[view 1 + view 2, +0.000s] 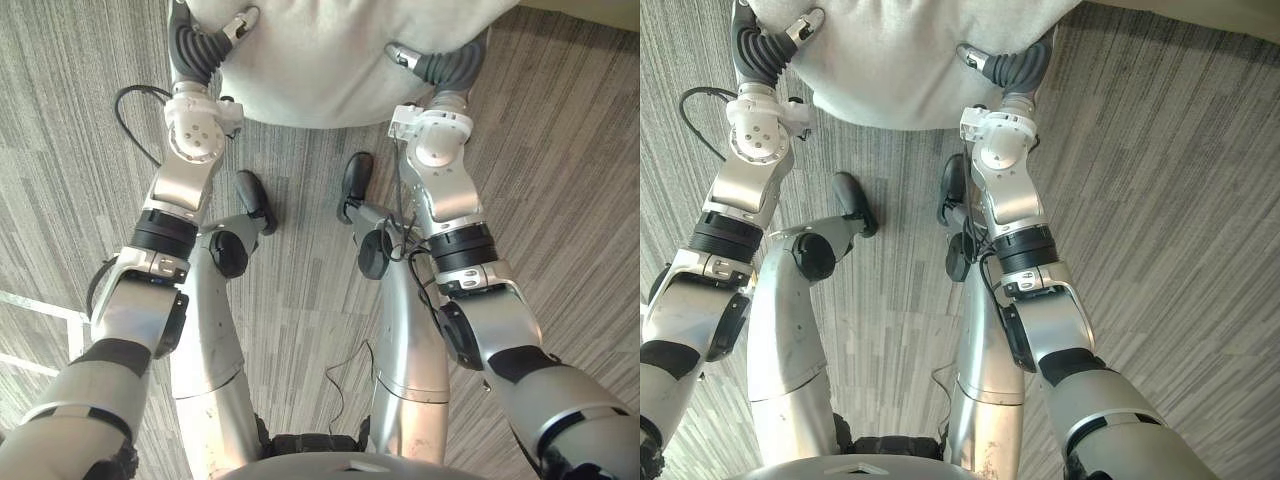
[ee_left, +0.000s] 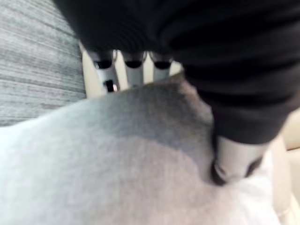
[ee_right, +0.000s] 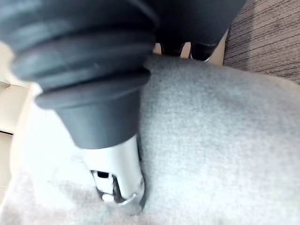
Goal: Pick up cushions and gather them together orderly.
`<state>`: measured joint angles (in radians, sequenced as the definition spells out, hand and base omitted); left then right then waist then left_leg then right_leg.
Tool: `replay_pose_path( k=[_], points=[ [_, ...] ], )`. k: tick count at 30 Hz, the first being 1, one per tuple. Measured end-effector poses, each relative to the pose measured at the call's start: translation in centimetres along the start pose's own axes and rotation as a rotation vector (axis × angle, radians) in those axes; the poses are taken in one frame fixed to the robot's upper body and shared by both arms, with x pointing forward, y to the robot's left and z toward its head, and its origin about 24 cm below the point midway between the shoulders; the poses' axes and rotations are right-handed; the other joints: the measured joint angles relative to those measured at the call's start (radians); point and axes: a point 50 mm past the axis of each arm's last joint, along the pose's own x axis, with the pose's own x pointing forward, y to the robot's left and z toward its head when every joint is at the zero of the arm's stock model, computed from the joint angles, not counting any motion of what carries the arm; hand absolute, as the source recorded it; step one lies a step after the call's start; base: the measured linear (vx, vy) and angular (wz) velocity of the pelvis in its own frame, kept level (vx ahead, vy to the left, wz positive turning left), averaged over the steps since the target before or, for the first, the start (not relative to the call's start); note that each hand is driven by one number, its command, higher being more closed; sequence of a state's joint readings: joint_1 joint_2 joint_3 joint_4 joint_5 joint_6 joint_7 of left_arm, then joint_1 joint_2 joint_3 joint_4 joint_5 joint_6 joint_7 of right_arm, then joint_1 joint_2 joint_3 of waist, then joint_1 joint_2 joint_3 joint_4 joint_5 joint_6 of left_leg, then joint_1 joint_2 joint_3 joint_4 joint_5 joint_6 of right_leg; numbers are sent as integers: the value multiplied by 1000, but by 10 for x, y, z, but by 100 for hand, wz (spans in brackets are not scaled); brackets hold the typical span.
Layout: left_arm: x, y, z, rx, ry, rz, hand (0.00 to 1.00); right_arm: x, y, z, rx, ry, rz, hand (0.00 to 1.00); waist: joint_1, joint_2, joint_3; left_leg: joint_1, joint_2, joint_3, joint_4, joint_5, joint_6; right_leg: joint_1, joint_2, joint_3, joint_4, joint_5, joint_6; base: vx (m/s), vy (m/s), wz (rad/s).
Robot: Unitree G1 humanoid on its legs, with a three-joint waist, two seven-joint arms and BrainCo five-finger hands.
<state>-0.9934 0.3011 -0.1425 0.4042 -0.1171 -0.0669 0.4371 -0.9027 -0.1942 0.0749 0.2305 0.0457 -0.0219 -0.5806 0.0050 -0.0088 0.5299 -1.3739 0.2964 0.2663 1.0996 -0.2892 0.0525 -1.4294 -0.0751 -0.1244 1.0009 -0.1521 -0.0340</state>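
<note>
- As I look down from the head camera, the large, soft, light-grey fabric cushion (image 1: 330,60) sits between both hands at the far edge of the view, with the grey striped carpet floor (image 1: 560,150) around it.
- My left hand (image 1: 215,40) is clamped on the cushion's left edge: thumb (image 2: 234,159) pressed into the cloth, fingers (image 2: 133,70) wrapped behind it.
- My right hand (image 1: 435,62) pinches the right edge the same way, thumb (image 3: 117,178) on the fabric and fingers (image 3: 201,49) behind it.
</note>
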Motion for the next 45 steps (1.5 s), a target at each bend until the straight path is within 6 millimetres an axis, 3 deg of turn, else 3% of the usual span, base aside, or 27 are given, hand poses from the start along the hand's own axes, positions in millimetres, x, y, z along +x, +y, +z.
replay_pose_path(
  k=[4, 6, 8, 9, 11, 14, 16, 17, 19, 25, 35, 37, 39, 40, 41, 43, 44, 45],
  points=[
    [-23, -9, -8, -106, 24, -9, 100, -19, -4, -10, 41, 37, -1, 100, -8, 0, -5, 152, -3, 6, -74, 7, -10, 155, 13, -8, -81, 5, -3, -45, -15, -6],
    [-37, -13, -17, -129, 54, -19, 100, -31, -8, -19, 44, 63, -1, 100, -10, -1, -47, 186, -6, 8, -105, 10, -16, 191, 14, -15, -111, 11, -11, 0, 0, 0],
    [-50, -17, -20, -144, 65, -36, 100, -41, -13, -23, 50, 79, 8, 100, -13, -1, -49, 263, -7, 9, -144, 16, -24, 271, 22, -23, -150, 12, -13, 35, -12, 1],
    [-61, -19, -27, -145, 92, -46, 100, -49, -16, -30, 37, 104, 10, 100, -12, -1, -49, 339, -11, 16, -170, 17, -26, 346, 26, -27, -180, 12, -13, 70, -32, 2],
    [-86, -23, -43, -149, 161, -58, 100, -69, -24, -48, 4, 170, 23, 100, -12, -1, -126, 394, -27, 19, -222, 17, -35, 396, 25, -24, -218, 5, -4, 64, -28, 4],
    [-120, -28, -51, -165, 212, -87, 100, -99, -42, -61, -18, 238, 29, 100, -10, -2, -139, 580, -42, 36, -300, 21, -45, 578, 28, -26, -293, 2, 0, 127, -15, 4],
    [-146, -25, -59, -171, 266, -96, 100, -123, -51, -68, -34, 295, 47, 100, -14, -2, -147, 714, -55, 38, -364, 19, -56, 713, 31, -28, -351, -3, 9, 161, 19, 5],
    [-168, -21, -65, -183, 315, -101, 100, -144, -59, -70, -65, 322, 74, 100, -14, -1, -185, 788, -62, 44, -403, 17, -62, 787, 33, -27, -389, -6, 14, 102, 30, 1],
    [-193, -13, -68, -192, 361, -100, 100, -167, -66, -68, -78, 354, 109, 100, -7, -2, -242, 860, -62, 65, -442, 14, -66, 852, 41, -20, -430, -6, 18, 145, 41, -11],
    [-246, 3, -76, -194, 500, -110, 100, -212, -80, -64, -125, 438, 162, 100, -5, -3, -355, 1048, -97, 98, -589, 28, -86, 1019, 46, 2, -553, -1, 31, 148, 30, -8],
    [-262, 7, -81, -187, 561, -119, 100, -218, -83, -68, -170, 457, 186, 100, -31, 3, -431, 1243, -158, 105, -840, 111, -88, 1250, 66, 9, -860, 116, 43, 132, 19, -2],
    [-264, 7, -82, -183, 568, -124, 100, -221, -84, -71, -169, 461, 185, 100, -34, 1, -437, 1247, -156, 79, -799, 106, -83, 1285, 67, 9, -881, 117, 44, 105, 20, 2],
    [-273, 9, -86, -174, 606, -125, 100, -231, -86, -73, -170, 500, 177, 100, -14, 9, -430, 1157, -89, 29, -469, 94, -66, 1351, 77, 13, -879, 104, 41, 67, 35, -17],
    [-275, 9, -86, -174, 612, -125, 100, -233, -87, -72, -171, 506, 176, 100, -9, 15, -427, 1140, -69, 17, -407, 99, -60, 1364, 85, 13, -871, 93, 39, 21, 92, -29],
    [-284, 10, -86, -172, 641, -126, 100, -242, -90, -70, -172, 532, 173, 100, -2, 27, -425, 1101, -30, -19, -247, 138, -53, 1380, 107, 32, -816, 29, 23, -5, 73, -20],
    [-289, 12, -83, -178, 651, -120, 100, -241, -90, -66, -159, 521, 167, 100, 0, 6, -425, 1043, -26, -26, -187, 153, -68, 1368, 96, 59, -798, 2, 14, 31, 91, -20],
    [-289, 9, -81, -192, 644, -124, 100, -235, -90, -61, -149, 491, 153, 100, 9, 18, -429, 1020, -43, -24, -247, 68, -75, 1347, 91, 82, -797, 3, 7, 71, 96, -21],
    [-289, 9, -80, -197, 646, -122, 100, -232, -89, -59, -145, 473, 148, 100, 10, 15, -424, 1002, -58, -23, -304, 33, -78, 1341, 83, 91, -802, 6, 2, 85, 132, -16]
  ],
)
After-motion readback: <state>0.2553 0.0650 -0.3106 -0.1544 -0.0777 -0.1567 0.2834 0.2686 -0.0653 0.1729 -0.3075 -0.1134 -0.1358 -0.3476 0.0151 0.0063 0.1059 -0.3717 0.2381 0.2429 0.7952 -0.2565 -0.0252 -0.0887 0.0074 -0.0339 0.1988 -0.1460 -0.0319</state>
